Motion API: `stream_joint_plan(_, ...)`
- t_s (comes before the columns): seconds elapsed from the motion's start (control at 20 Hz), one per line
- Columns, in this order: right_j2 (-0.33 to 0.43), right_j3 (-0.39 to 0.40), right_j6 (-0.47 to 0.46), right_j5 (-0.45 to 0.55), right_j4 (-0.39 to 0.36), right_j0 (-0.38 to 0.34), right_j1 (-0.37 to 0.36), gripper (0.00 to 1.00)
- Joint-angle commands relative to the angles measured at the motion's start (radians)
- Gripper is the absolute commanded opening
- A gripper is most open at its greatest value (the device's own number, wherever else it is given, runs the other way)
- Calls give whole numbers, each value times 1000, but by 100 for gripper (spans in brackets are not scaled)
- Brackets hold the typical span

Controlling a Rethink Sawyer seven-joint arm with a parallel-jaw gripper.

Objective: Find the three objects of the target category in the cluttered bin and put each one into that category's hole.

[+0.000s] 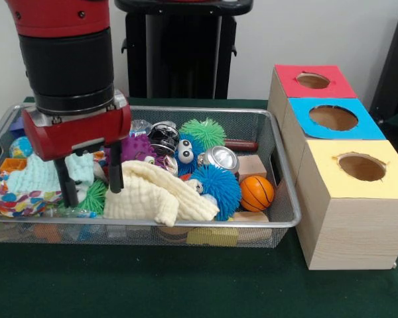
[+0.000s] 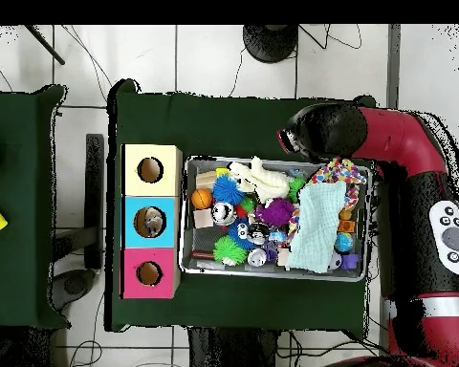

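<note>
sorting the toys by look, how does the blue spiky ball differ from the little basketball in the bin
The blue spiky ball is fuzzy, covered in soft spikes, while the basketball is smooth with black seam lines. The spiky ball is blue and looks somewhat larger; the basketball is orange. The spiky ball leans against the cream cloth; the basketball sits beside the bin wall. Both are round and lie side by side.

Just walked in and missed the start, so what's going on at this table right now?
A red and black robot arm is reaching down into the wire mesh bin of mixed toys. Its gripper is open, fingers lowered among the clutter beside a cream cloth, holding nothing. Beside the bin stand three wooden boxes with holes: red, blue and yellow. In the overhead view something already lies in the blue box.
</note>
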Motion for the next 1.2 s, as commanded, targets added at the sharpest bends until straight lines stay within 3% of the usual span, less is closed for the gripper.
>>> stream_joint_plan(0.05,13,-9,-354,47,-106,-19,60,100)
stream_joint_plan(0.7,31,-68,-369,73,-154,-10,72,100)
stream_joint_plan(1.2,-3,-47,-352,110,-157,-6,57,100)
